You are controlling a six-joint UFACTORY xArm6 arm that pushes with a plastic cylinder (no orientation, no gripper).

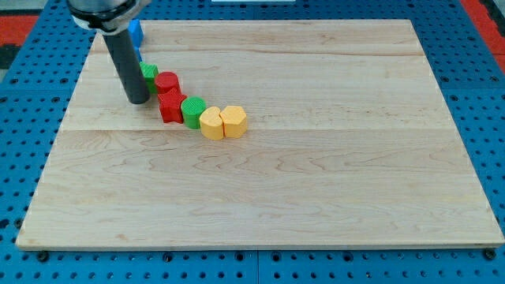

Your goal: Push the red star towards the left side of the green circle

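Observation:
The red star (170,107) lies on the wooden board, touching the left side of the green circle (192,111). My tip (137,101) rests on the board just left of the red star, a small gap apart. A red round block (166,82) sits just above the star. A green block (149,76) is partly hidden behind the rod. Two yellow blocks, one (211,124) and another (233,121), sit right of the green circle.
A blue block (136,33) shows at the view's top left, partly hidden behind the arm. The blocks form a curved chain across the board's upper left. The wooden board's edge (260,246) runs along the view's bottom, with blue pegboard around it.

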